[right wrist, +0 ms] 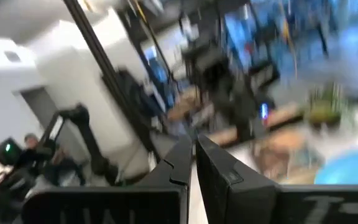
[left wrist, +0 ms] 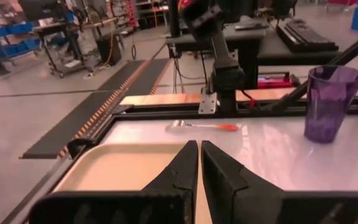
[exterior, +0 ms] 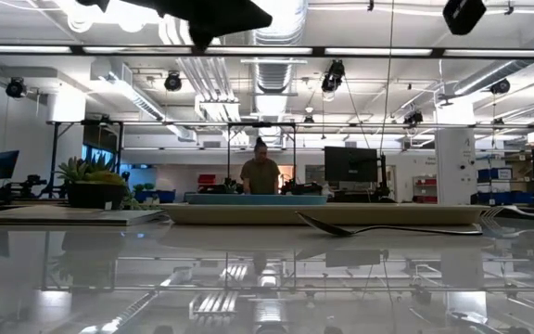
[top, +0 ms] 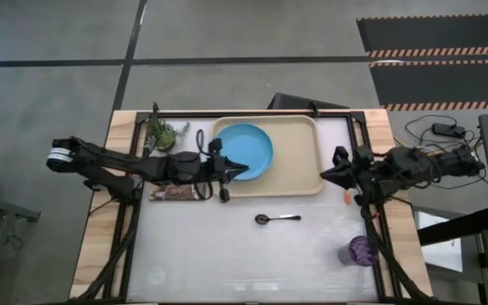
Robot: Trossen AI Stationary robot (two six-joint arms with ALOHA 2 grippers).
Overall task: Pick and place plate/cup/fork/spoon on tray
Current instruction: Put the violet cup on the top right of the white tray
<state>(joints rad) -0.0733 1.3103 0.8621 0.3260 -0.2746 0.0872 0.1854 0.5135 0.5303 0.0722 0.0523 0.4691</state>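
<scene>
The light-blue plate (top: 248,148) lies flat on the left half of the beige tray (top: 299,161); it also shows in the low view (exterior: 258,199). My left gripper (top: 237,168) is shut and empty above the plate's left edge; its wrist view (left wrist: 199,155) looks over the tray. The spoon (top: 276,219) lies on the table in front of the tray. The orange-handled fork (top: 346,197) lies by the tray's right end, next to my right gripper (top: 329,175), which is shut and empty (right wrist: 191,155). The purple cup (top: 363,251) stands upright at the near right.
A small potted plant (top: 163,133) stands at the far left corner. A dark picture-covered book (top: 176,193) lies under my left arm. A person (exterior: 260,173) stands in the room beyond the table. Bare table shows at the near left.
</scene>
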